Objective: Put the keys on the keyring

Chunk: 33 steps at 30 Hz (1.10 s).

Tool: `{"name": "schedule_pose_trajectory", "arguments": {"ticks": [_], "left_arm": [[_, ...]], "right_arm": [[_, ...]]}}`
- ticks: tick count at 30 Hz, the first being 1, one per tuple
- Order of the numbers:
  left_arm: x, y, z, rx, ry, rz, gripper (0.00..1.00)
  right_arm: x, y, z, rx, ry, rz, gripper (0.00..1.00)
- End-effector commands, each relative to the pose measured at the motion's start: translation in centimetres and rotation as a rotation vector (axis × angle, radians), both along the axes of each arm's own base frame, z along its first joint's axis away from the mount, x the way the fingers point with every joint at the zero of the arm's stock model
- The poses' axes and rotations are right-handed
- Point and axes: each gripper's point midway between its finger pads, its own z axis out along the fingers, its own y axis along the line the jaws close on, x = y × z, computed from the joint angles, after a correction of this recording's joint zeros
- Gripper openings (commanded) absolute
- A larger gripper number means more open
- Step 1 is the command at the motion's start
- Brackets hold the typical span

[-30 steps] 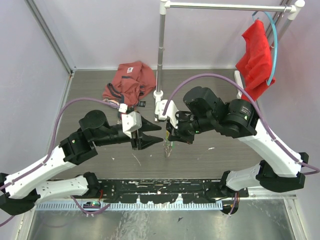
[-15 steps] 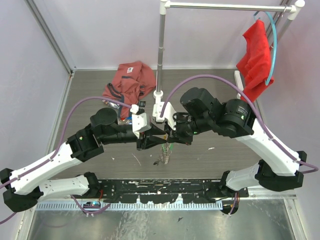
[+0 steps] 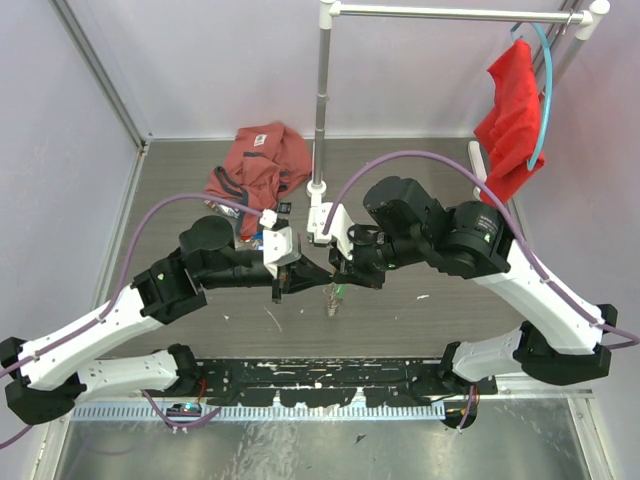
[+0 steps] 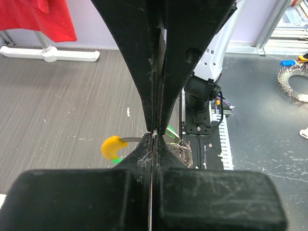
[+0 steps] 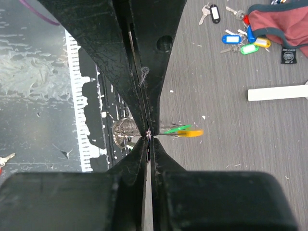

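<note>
Metal keyring [image 5: 126, 131], curved yellow tag [image 4: 111, 147], pinched by L gripper [image 4: 153, 134] & R gripper [image 5: 148, 134].

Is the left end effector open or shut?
Shut: in the left wrist view the left end effector has its fingers meeting without a gap, pinching the keyring beside its yellow tag.

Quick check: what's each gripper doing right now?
Left gripper: closed, apparently pinching the keyring.
Right gripper: closed on the same keyring.

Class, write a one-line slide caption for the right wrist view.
Right fingers pinch the keyring, yellow-orange tag sticking out; loose tagged keys lie beside a maroon garment.
</note>
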Motion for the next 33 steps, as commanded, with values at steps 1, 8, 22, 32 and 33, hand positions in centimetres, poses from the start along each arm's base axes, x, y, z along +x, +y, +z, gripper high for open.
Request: {"name": "schedule_pose_trajectory", "arguments": {"ticks": [1, 8, 22, 32, 33], "left_arm": [[-0.2, 0.5, 3.2, -0.103, -0.024, 0.016, 0.00], [-0.1, 1.4, 3.8, -0.167, -0.008, 0.060, 0.00], [-0.5, 2.2, 4.8, -0.272, 0.008, 0.074, 0.00], [0.0, 2.6, 4.5, -0.270, 0.013, 0.115, 0.00], [0.0, 2.7, 4.5, -0.268, 0.014, 0.117, 0.00]], "right_arm": [[0.6, 1.3, 3.4, 0.178, -0.067, -0.037, 0.14], [1.0, 1.3, 6.2, 0.388, -0.094, -0.124, 0.36], [2.7, -0.8, 7.7, 0.784, 0.049, -0.456, 0.44], [1.7, -1.7, 7.0, 0.861, 0.189, -0.495, 0.43], [1.5, -1.6, 7.1, 0.862, 0.203, -0.484, 0.44]]}}
